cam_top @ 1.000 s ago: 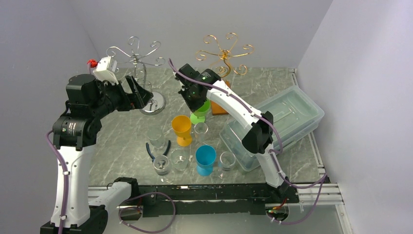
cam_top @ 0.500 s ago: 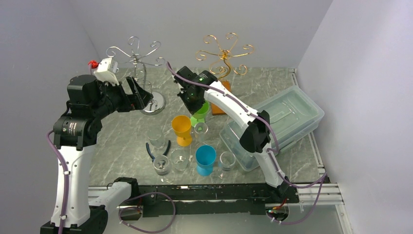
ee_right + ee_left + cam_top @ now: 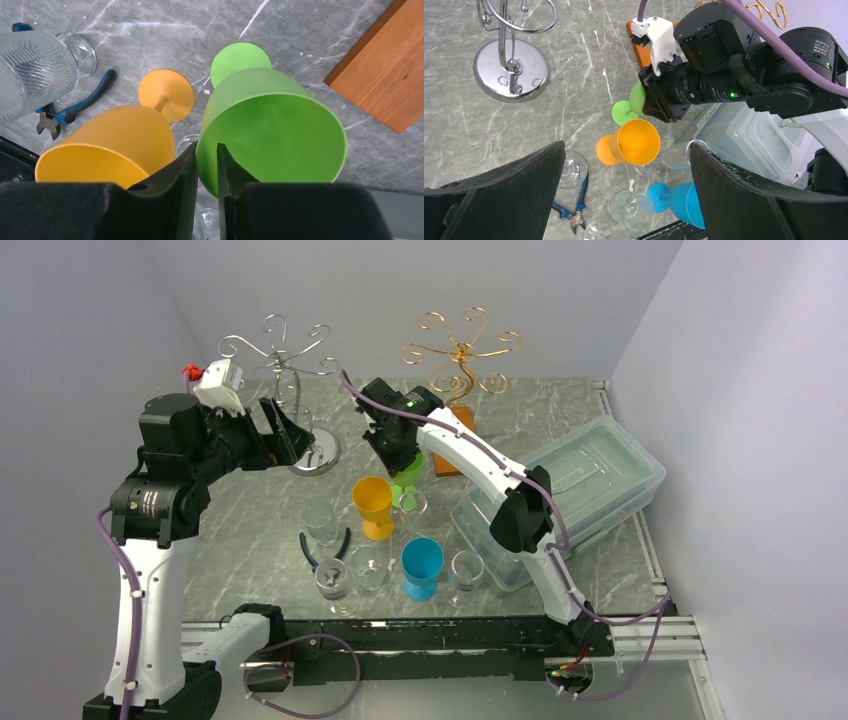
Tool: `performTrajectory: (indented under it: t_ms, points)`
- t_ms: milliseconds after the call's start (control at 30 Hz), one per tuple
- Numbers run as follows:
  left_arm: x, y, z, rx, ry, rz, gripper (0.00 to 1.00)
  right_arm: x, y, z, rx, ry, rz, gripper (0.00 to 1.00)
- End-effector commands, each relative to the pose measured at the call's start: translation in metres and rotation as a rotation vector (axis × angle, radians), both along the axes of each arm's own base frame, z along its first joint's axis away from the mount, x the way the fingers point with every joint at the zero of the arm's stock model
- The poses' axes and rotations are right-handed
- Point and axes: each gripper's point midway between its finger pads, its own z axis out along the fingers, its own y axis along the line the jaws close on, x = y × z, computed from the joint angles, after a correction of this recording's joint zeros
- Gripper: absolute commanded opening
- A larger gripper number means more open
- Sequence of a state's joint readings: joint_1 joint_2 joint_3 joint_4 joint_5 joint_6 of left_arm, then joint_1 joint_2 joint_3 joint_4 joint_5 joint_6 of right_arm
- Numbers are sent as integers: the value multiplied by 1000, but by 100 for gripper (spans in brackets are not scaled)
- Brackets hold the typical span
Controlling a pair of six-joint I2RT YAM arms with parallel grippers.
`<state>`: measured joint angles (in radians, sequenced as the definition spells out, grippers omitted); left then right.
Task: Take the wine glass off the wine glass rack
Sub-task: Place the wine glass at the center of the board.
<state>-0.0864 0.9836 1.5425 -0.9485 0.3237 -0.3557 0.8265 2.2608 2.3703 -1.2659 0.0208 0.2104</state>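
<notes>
R wrist cam only: R gripper (image 3: pixel 206 147) slightly open around green glass (image 3: pixel 272 135) rim; L gripper (image 3: pixel 625 150) wide apart

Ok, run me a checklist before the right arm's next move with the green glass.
1. Right gripper jaws shut on the green glass rim: not ok, they are slightly open.
2. Green glass off the gold rack: ok.
3. Clearance from the orange glass: not ok, it crowds one jaw.
4. Green glass foot resting on the table: cannot tell.
5. Left gripper open, holding nothing: ok.
</notes>
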Motion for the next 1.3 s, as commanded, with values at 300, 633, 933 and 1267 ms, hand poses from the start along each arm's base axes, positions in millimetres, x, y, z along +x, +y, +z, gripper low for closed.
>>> performTrajectory:
  t_ms: [300,633,933,1267]
  points:
    - [-2,1,7,12,-41,-4,100,7,8,31,66,-76,-9,35]
    - [0,1,7,11,-35,1,100,10,5,56,102,-126,-30,47]
    - [1,2,6,9,-30,6,100,11,3,82,139,-179,-41,56]
    - [3,0,6,3,-29,3,99,6,3,115,212,-224,-30,64]
